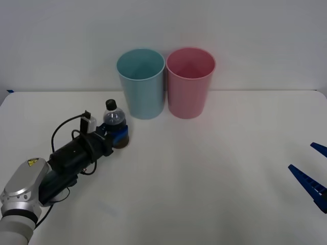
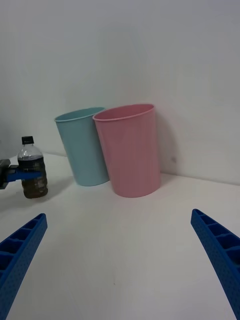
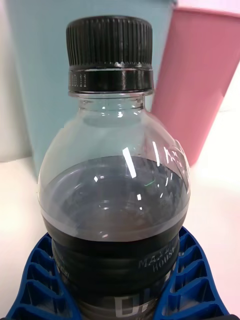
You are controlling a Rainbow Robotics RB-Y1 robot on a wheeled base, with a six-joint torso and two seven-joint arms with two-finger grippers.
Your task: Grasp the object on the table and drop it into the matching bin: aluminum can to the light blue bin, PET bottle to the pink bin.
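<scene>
The PET bottle point(image 1: 113, 118) point(image 2: 34, 186) point(image 3: 115, 200), clear with a black cap, dark label and dark contents, stands upright on the white table point(image 1: 204, 168), just left of and in front of the light blue bin point(image 1: 141, 84) point(image 2: 82, 150). My left gripper point(image 1: 120, 135) point(image 3: 115, 300) is shut on its lower body, the blue fingers point(image 3: 40, 280) wrapped around both sides. The pink bin point(image 1: 189, 84) point(image 2: 131, 150) point(image 3: 200, 75) stands right beside the blue one. My right gripper point(image 1: 311, 178) point(image 2: 120, 265) waits open at the table's right edge.
Both bins stand touching at the back middle of the table, close to the white wall. Bare tabletop stretches between the bottle and my right gripper. A black cable loops over my left wrist point(image 1: 71, 132).
</scene>
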